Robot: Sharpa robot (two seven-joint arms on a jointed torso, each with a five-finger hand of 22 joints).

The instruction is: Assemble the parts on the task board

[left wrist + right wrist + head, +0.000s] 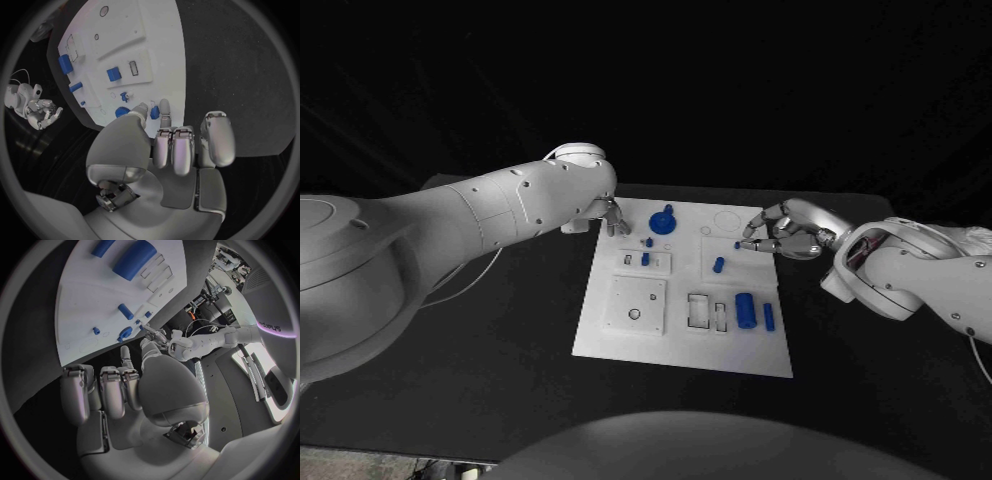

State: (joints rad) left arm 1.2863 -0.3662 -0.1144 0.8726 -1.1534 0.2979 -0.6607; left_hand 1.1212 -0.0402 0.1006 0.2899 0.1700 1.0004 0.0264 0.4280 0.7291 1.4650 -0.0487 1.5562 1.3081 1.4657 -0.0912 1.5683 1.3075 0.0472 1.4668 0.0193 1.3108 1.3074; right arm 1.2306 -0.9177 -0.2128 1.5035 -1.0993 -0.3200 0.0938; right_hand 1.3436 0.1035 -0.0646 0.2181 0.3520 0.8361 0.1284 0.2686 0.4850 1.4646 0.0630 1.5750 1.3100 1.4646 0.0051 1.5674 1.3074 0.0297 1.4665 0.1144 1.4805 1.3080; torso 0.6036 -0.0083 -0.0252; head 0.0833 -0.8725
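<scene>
Left arm: enters from the left edge of the head view and reaches toward the upper-left corner of the task board.
Left hand: at the board's upper-left corner. In the left wrist view the fingers lie curled side by side, and the thumb and one fingertip come together at a small blue part over the board's edge; whether the part is truly pinched cannot be told.
Task board: white plate in the middle of the black tabletop, carrying several raised white blocks and recessed slots.
Round blue part: upper middle of the board, just right of the left hand.
Small blue pegs: just below the round part, beside a white block with slots.
Short blue cylinder: centre-right of the board, standing apart from the other pieces.
Large blue cylinder: lower right of the board, with a slim blue bar just to its right.
Right hand: over the board's upper-right edge. Fingers partly curled with tips apart, nothing visible between them; in the right wrist view they hang above the white plate.
Right arm: enters from the right edge of the head view.
</scene>
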